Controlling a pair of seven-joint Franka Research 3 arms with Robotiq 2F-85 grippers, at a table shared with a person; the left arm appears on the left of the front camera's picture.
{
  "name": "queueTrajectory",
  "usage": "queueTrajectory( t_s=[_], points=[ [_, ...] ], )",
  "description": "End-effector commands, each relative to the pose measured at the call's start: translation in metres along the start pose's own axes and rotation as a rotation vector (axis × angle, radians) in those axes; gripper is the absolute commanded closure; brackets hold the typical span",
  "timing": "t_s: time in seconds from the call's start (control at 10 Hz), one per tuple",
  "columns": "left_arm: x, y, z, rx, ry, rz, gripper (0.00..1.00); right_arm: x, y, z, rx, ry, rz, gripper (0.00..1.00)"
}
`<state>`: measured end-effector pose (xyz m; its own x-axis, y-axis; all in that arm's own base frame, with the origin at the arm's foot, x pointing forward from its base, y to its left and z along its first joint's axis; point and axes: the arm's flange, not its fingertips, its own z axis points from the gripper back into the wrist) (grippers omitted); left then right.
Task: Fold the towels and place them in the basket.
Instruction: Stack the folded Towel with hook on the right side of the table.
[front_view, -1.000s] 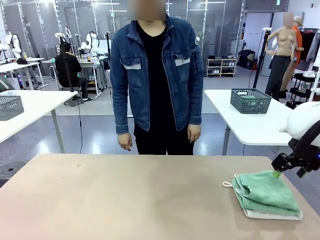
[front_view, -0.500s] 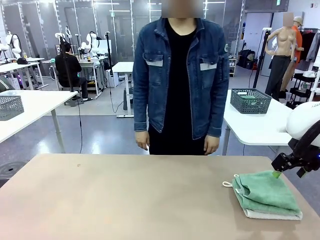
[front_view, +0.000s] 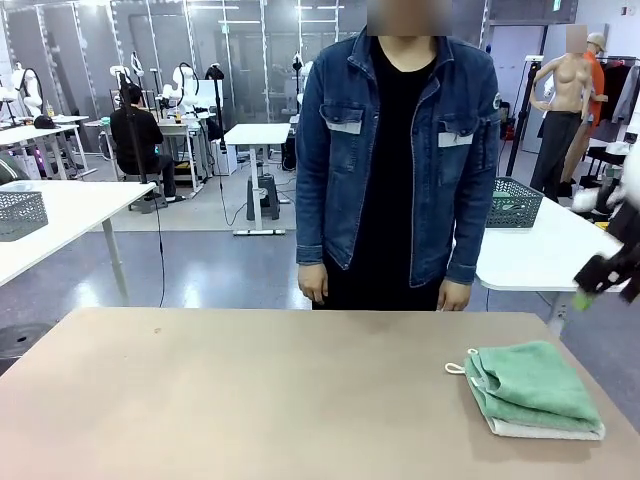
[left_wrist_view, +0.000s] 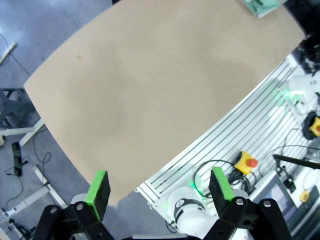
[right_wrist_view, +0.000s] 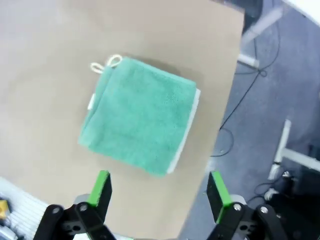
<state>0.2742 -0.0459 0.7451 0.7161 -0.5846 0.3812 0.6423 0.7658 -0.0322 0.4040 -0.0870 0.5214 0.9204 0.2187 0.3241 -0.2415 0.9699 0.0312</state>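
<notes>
The folded mint green towel (front_view: 533, 384) lies stacked on the folded off-white towel (front_view: 545, 430) at the table's right front; a white corner loop (front_view: 456, 366) sticks out to the left. In the right wrist view the green towel (right_wrist_view: 137, 114) lies on the table below my open right gripper (right_wrist_view: 159, 191), and the pale towel's edge (right_wrist_view: 186, 135) peeks out beside it. My right gripper (front_view: 598, 285) hangs well above and to the right of the stack. My left gripper (left_wrist_view: 160, 190) is open high over the table's left part; a corner of the towels (left_wrist_view: 262, 6) shows far off. The dark charcoal basket is on a white table behind.
A person in a denim jacket (front_view: 400, 150) stands at the table's far edge, right of centre, hands down. A grey mesh basket (front_view: 512, 202) sits on a white table behind, another grey basket (front_view: 20, 213) on a table at far left. The tan table (front_view: 250, 400) is bare left of the towels.
My right gripper has lifted off the towel stack's far right corner, moving up and right. The person has stepped to the right along the far edge.
</notes>
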Motion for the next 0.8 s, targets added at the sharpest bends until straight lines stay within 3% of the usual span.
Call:
queueTrajectory(
  t_s=[0.0,0.4,0.7],
  points=[
    [0.006,0.01,0.033,-0.081,0.02,0.009,0.0,-0.005,0.004,0.077,0.064,-0.031,0.142,0.05],
    [-0.007,0.029,0.095,-0.105,-0.049,0.031,0.0,-0.043,0.035,0.185,0.18,-0.124,0.393,0.05],
    [-0.019,0.041,0.111,-0.076,-0.061,0.024,0.0,-0.082,0.049,0.226,0.125,-0.176,0.362,0.05]
  ],
)
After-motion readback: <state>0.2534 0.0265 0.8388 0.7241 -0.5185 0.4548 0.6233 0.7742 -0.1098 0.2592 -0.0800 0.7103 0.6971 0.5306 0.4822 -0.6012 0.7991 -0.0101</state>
